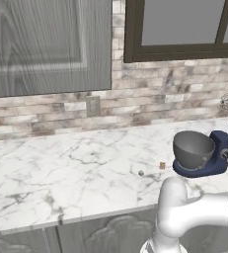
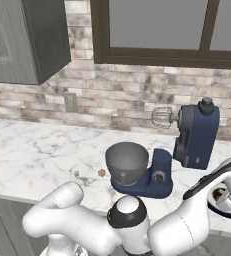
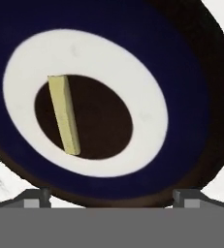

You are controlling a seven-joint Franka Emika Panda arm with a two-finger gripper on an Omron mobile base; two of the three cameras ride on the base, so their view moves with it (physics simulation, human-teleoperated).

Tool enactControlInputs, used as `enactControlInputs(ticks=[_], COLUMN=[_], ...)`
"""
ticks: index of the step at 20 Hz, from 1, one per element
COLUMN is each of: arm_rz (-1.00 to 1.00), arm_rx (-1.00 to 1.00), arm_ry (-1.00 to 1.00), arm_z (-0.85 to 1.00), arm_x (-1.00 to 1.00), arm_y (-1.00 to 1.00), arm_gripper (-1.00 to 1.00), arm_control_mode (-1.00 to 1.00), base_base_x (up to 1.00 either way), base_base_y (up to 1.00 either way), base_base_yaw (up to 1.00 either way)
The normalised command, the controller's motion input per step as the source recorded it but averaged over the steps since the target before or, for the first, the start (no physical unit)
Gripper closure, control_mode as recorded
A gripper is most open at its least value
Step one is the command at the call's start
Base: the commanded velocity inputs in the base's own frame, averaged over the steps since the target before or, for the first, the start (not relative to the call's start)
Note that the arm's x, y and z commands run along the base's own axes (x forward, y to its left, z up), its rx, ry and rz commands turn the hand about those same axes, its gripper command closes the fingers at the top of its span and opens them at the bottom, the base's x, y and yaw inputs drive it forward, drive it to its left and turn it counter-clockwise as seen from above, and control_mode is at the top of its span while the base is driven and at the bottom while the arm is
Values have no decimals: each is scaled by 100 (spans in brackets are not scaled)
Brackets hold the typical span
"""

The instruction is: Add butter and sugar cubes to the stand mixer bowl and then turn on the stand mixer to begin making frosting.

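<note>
A navy-blue stand mixer (image 2: 159, 155) with a rounded glossy base stands on the white, grey-veined marble counter (image 1: 61, 168), its bulky head tilted back so the wire whisk (image 2: 160, 118) points out sideways in front of the rough brick-pattern backsplash (image 1: 150, 99). In the mixer's cradle sits the smooth grey metal bowl (image 1: 192, 149), round and deep, with its inside showing plain grey. Just left of the bowl, on the bare marble, lies one sugar cube, tiny and tan-orange, and a little further left, apart from it, the other sugar cube, a tiny pale grey-white lump (image 1: 141, 173); both rest on the counter outside the bowl, near the mixer's base. A flat grey wall outlet plate (image 1: 93, 105) is set into the backsplash, below a grey wood-grain cabinet door (image 1: 46, 44) and beside a dark-framed window (image 1: 184, 29). In the hand view the gripper (image 3: 111, 196) looks closely at a round dish with a dark rim, a navy band, a white ring and a dark centre (image 3: 108, 101), in which the butter, a pale yellow rectangular stick (image 3: 64, 114), lies; the 2 small dark fingertips (image 3: 36, 197) stand far apart at the bottom, spread wide with nothing between them.
</note>
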Motion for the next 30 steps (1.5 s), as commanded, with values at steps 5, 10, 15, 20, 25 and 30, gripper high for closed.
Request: enactControlInputs(ticks=[5, 10, 15, 20, 25, 30], arm_rz=[0, 0, 0, 0, 0, 0], arm_rx=[0, 0, 0, 0, 0, 0], arm_ry=[2, 4, 5, 7, 8, 8], arm_z=[-15, -15, -21, -23, -22, -27], arm_x=[20, 18, 17, 22, 10, 2], arm_y=[-22, -19, -11, -2, 0, 0], arm_gripper=[-100, -100, -100, -100, -100, 100], arm_control_mode=[-100, -100, -100, -100, -100, -100], base_base_x=[0, 0, 0, 0, 0, 0], base_base_y=[0, 0, 0, 0, 0, 0], base_base_yaw=[0, 0, 0, 0, 0, 0])
